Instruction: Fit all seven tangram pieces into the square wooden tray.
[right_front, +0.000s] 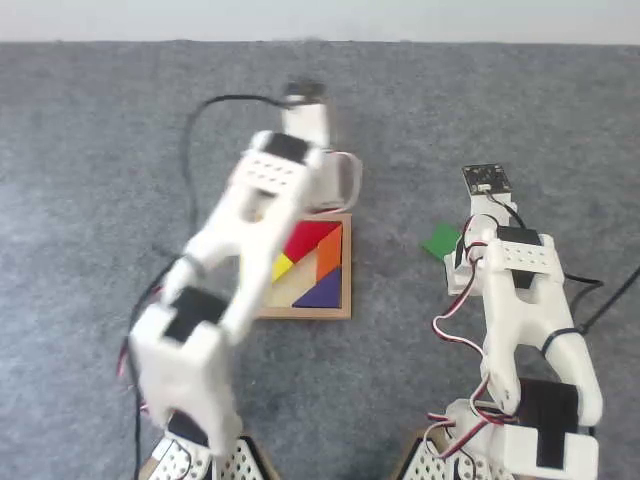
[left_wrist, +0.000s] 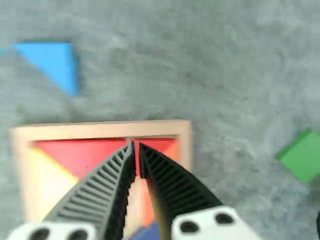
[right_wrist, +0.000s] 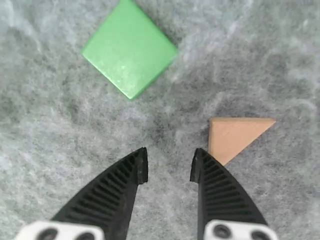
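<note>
The square wooden tray (right_front: 310, 313) lies mid-table and holds a red (right_front: 310, 235), an orange (right_front: 330, 258), a yellow (right_front: 282, 267) and a purple piece (right_front: 322, 292). My left gripper (left_wrist: 135, 148) is shut with nothing in it. It hovers over the tray's (left_wrist: 100, 129) red piece (left_wrist: 80, 155) near the far rim. A blue triangle (left_wrist: 52, 62) rests on the carpet beyond the tray. My right gripper (right_wrist: 169, 162) is open just above the carpet. A green square (right_wrist: 129, 50) lies ahead of it and a tan triangle (right_wrist: 235, 135) beside one fingertip (right_wrist: 197, 162).
Grey carpet covers the table. The left arm (right_front: 250, 230) stretches over the tray's left part and hides it. The green square (right_front: 440, 240) sits between the tray and the right arm (right_front: 510, 270). Cables trail near both arm bases.
</note>
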